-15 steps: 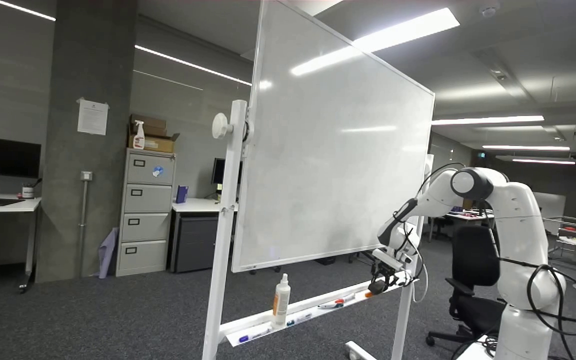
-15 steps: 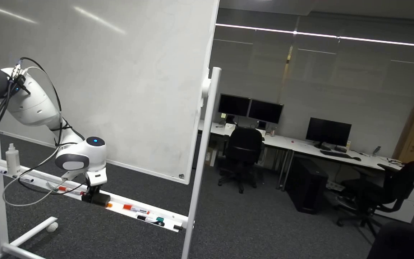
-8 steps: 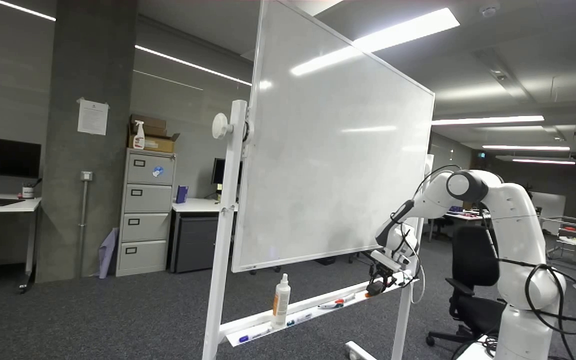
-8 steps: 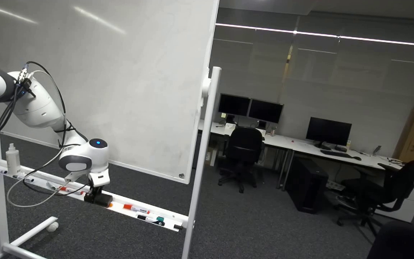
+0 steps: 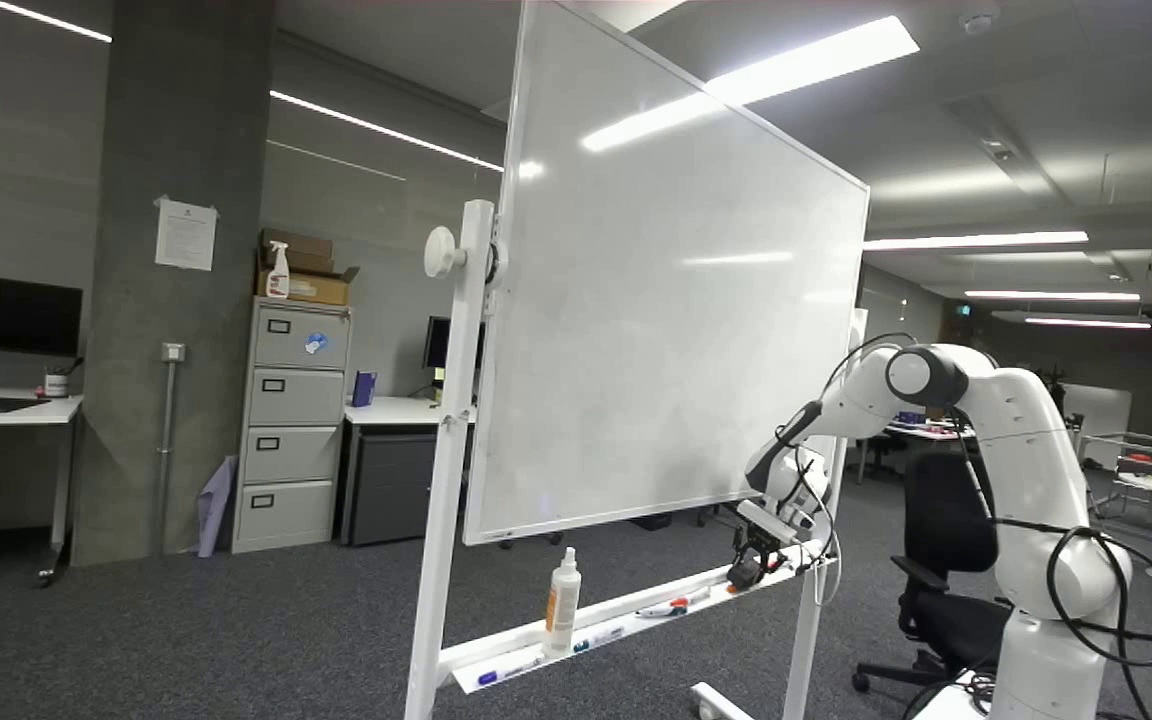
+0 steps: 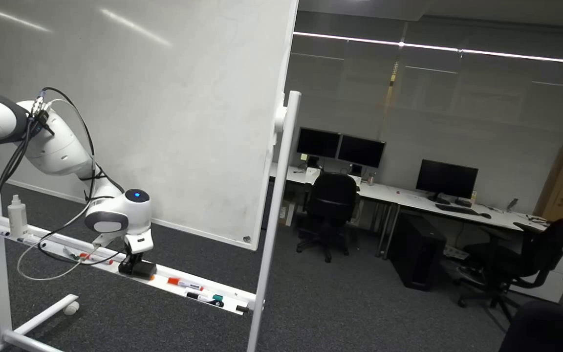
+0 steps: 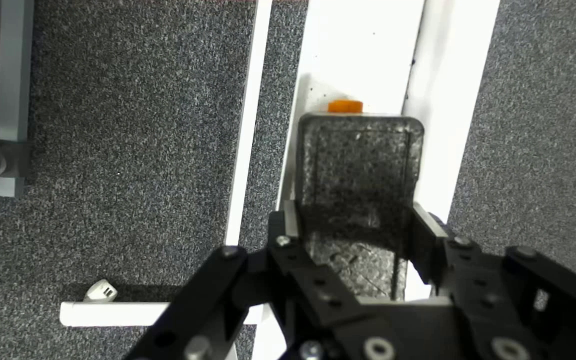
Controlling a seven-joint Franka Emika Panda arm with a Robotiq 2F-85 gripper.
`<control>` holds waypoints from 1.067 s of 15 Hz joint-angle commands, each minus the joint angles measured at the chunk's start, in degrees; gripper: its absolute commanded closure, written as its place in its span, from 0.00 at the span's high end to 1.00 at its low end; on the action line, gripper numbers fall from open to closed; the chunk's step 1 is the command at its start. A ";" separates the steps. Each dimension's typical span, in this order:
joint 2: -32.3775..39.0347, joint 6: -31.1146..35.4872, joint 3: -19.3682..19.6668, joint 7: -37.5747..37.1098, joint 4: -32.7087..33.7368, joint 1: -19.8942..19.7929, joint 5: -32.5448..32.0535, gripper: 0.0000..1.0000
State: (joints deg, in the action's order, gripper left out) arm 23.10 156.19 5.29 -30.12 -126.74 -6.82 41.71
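White, with a scatter of dark specks, the tray [image 7: 363,50] runs beneath your gripper [image 7: 358,220] and below the board [image 6: 164,122]. Your jaws are clamped on a dark block [image 7: 360,165], pressing it from 9 and 3 o'clock in the wrist view. The block's top looks worn and patchy, and it covers most of the tray's width there; whether its underside touches the tray, you cannot tell. An orange piece [image 7: 345,106] peeks out at its 12 o'clock edge.

In an exterior view, you have a red marker [image 6: 186,283] on the tray near the block, at 4 o'clock from it, and a black marker [image 6: 203,297] farther along that line. Toward 10 o'clock, a white bottle [image 6: 17,217] stands upright on the tray. A blue marker [image 5: 506,673] lies near the bottle, at its 7 o'clock in an exterior view.

Dark grey carpet [image 6: 359,313] covers the floor around you. Between 3 and 4 o'clock from the board, desks [image 6: 389,194] carry monitors [image 6: 317,143], with a black chair [image 6: 333,198] in front. A filing cabinet [image 5: 296,400] stands between 8 and 9 o'clock from the board, a spray bottle [image 5: 278,275] on top and a pillar [image 5: 176,320] at its 9 o'clock. Your ceiling light [image 5: 816,60] streaks the board with glare near 12 o'clock.
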 commanded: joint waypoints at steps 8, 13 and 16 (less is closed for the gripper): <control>-2.22 0.85 -1.55 4.72 1.77 -0.84 5.37 0.30; -7.71 0.32 -0.44 5.57 -2.70 -0.17 5.96 0.30; -10.98 0.13 -0.14 5.70 -6.54 0.06 5.72 0.30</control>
State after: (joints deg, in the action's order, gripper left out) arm 17.80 156.20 4.81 -26.50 -127.57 -6.82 46.44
